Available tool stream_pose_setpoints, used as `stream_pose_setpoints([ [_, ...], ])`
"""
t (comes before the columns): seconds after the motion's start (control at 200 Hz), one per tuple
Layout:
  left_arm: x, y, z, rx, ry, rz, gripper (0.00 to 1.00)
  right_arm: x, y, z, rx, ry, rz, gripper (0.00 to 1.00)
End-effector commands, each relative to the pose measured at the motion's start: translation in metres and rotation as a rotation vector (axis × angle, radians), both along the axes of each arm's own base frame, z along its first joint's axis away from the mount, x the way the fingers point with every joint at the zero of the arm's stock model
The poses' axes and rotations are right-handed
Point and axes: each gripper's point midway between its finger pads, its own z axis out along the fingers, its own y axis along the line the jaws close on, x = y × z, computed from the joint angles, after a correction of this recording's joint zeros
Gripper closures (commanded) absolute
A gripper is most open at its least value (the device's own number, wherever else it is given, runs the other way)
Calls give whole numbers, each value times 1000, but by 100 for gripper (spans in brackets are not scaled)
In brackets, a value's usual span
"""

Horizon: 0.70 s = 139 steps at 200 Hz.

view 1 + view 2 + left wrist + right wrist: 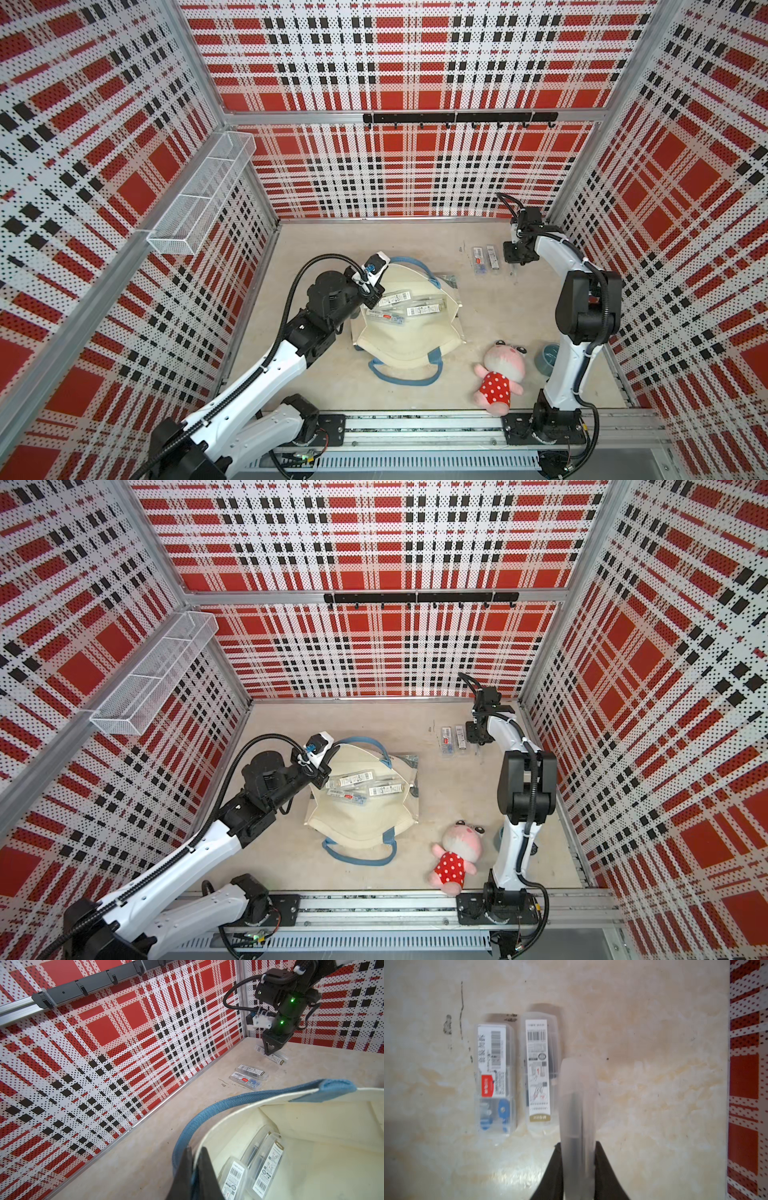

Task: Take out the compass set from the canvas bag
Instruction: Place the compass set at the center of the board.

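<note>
From where I stand, the left gripper is clenched on the rim of the canvas bag at mid-table, propping its mouth open over the compass sets lying inside. At the far right, the right gripper grasps one clear compass set low over the table; I can't tell if it touches. To place it well, I'd settle it flat just right of the two sets lying there, parallel and not overlapping, and let go only once it rests.
</note>
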Motion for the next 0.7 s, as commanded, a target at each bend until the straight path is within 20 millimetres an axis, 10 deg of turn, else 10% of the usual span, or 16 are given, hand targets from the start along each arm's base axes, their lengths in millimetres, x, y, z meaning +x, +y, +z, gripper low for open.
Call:
stream_pose_setpoints([
  [0.0, -5, 1, 47, -96, -123, -16, 100, 12, -15, -2, -23, 3, -39, 85],
  [0.691, -6, -2, 48, -101, -119, -28, 100, 43, -21, -33, -21, 40, -55, 69],
])
